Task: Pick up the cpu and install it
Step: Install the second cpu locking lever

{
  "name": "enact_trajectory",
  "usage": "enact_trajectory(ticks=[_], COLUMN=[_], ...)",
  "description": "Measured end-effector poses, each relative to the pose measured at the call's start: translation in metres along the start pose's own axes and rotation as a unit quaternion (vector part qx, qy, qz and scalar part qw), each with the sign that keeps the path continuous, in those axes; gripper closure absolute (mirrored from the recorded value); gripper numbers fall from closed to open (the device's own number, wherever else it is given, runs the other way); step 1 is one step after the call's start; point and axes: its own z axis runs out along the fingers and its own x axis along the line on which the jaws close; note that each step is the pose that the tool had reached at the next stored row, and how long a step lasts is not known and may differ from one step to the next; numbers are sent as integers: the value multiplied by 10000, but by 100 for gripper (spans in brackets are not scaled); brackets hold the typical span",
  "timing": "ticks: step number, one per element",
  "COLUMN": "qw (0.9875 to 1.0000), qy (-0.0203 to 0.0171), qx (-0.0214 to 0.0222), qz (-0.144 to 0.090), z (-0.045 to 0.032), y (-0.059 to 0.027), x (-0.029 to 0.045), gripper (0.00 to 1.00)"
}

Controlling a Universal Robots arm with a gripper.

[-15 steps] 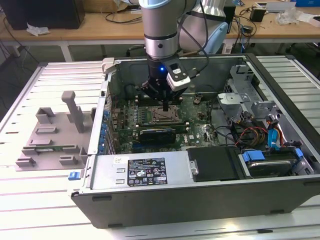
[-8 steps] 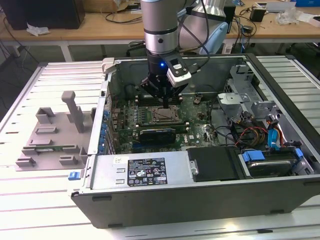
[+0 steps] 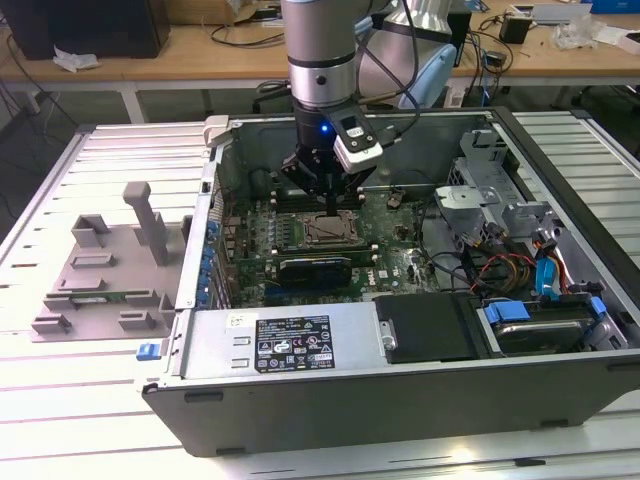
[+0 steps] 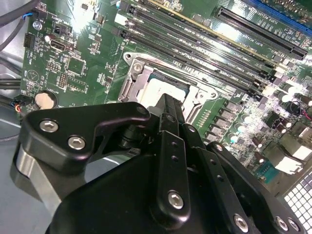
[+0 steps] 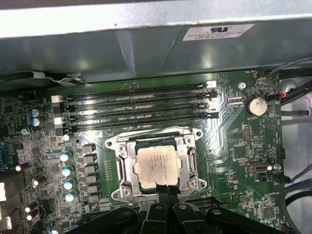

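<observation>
Sitting in socket (image 5: 155, 165) just below pincer (image 5: 168, 197): cpu (image 5: 157, 165). Pincer clenched, grasping nothing. Placement looks done; latching unclear.

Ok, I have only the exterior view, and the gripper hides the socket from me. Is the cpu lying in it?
Observer: Yes. In the first wrist view the cpu lies flat inside the frame of the socket, with its silver top up.
Operator: And where is the gripper in relation to it?
Observer: In the second wrist view the tip of the gripper is over one edge of the cpu, not over its middle. I cannot tell whether it touches.
</observation>
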Motion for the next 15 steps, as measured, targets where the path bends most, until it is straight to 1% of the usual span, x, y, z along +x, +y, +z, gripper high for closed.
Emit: enact_trajectory(ticks=[7, 8, 11, 14, 15], qw=[10000, 10000, 10000, 10000, 10000], qy=[0, 1, 0, 0, -4], qx=[0, 2, 0, -1, -6], qz=[-2, -3, -2, -10, -69], z=[-6, -7, -2, 1, 7], y=[0, -6, -67, -82, -83], x=[0, -1, -7, -8, -6], gripper=[89, 89, 89, 89, 89])
